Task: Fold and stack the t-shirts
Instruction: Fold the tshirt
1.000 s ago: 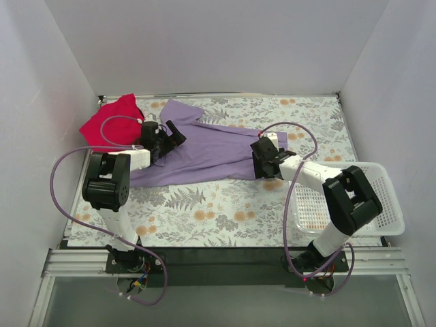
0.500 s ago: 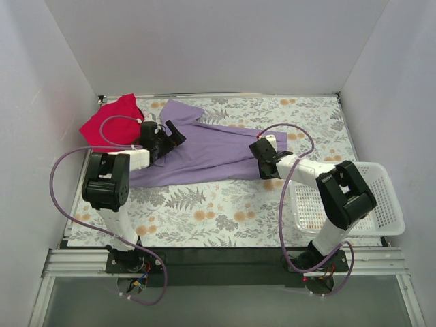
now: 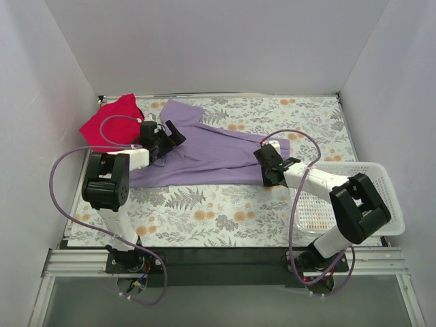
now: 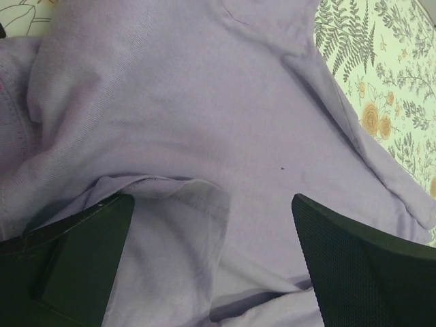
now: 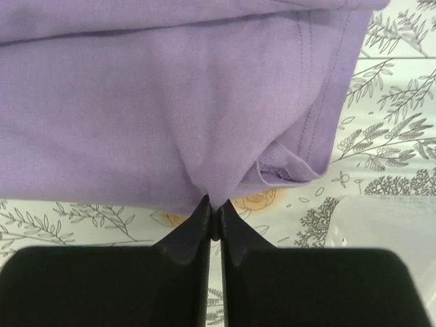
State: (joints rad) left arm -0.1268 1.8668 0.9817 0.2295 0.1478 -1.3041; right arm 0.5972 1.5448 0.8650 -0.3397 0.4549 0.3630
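1. The lavender t-shirt [image 3: 204,153] lies spread but rumpled between my two grippers. Its near hem is puckered into my right gripper [image 5: 214,208], which is clenched on that edge.
2. My left gripper [image 4: 212,204] hangs over the shirt's other end with jaws spread wide, grasping nothing.
3. I judge I am just starting the lavender shirt's fold, with one edge taken and the other not. Next, my left gripper must drop and pinch its side so both can carry the cloth over evenly.
4. The red t-shirt [image 3: 109,122] sits folded just beyond my left gripper, outboard.
5. The white mesh basket [image 3: 390,208] stands outboard of and behind my right gripper. I see no shirt in the part that shows.
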